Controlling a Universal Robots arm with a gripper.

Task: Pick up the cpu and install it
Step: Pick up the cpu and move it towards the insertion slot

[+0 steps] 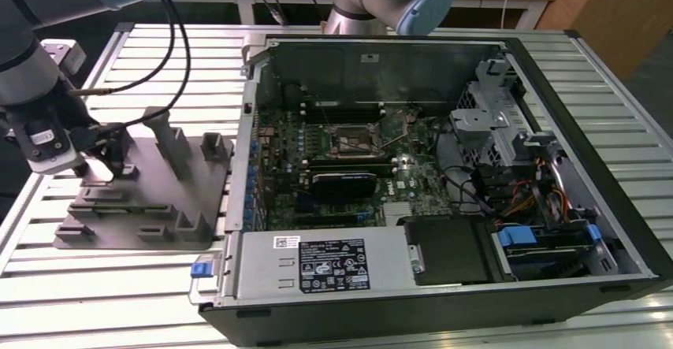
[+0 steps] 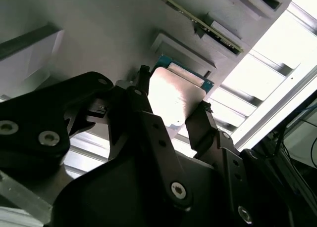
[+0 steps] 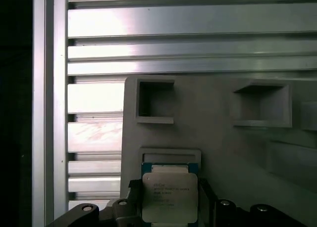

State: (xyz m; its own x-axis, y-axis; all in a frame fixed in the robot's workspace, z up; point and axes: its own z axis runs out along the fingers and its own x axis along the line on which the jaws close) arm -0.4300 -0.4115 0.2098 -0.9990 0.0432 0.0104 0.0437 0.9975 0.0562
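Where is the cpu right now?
The cpu is held in the gripper at the grey fixture, on the exterior view's left, outside the computer case.

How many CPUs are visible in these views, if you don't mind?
1: the cpu is clamped in the gripper at the grey fixture block, on the exterior view's left. Others may hide inside the computer case.

The cpu has a smooth silvery metal lid on a green board; the fixture block is matt grey plastic. The table is ribbed aluminium with a sheen, and the computer case, at the block's three o'clock in the exterior view, is dull sheet metal.
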